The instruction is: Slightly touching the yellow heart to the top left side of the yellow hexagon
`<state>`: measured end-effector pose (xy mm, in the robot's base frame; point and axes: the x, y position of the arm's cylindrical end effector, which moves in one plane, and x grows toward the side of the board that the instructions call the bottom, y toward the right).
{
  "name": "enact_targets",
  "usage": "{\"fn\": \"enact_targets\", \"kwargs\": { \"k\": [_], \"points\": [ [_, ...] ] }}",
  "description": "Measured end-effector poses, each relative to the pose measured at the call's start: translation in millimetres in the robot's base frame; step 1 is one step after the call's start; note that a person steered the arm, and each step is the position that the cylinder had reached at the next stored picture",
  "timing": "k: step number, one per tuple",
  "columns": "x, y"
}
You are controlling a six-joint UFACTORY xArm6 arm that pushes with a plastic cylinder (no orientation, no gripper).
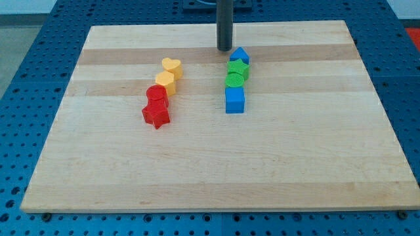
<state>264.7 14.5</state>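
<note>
My rig has no claw to report as open or closed; I only have a rod, and my tip [225, 49] rests on the worktop [295, 151] at the far side, just left of the small blue block [240, 56] that heads the right-hand column. Below it in that column sit two green blocks [235, 73] and a blue cube [235, 100], all touching in a line running toward me.

The task's pieces are in the left-hand column, well apart from my tip. The yellow heart [172, 67] lies at the far end, and the yellow hexagon [165, 81] sits just nearer and slightly left of it. They look as if they touch already, though the heart seems to lie on the hexagon's far right rather than its far left. Nearer still come a red cylinder [157, 96] and a red star [156, 115].

I judge the heart needs nudging leftward around the hexagon. A hard push could disturb the whole chain, so I'd approach the heart from its right, lightly.
</note>
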Motion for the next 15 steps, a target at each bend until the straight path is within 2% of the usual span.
{"fn": "enact_targets", "kwargs": {
  "k": [4,8,11,12,13,15],
  "points": [
    [8,52],
    [47,49],
    [42,56],
    [20,56],
    [8,48],
    [16,-39]
  ]
}}
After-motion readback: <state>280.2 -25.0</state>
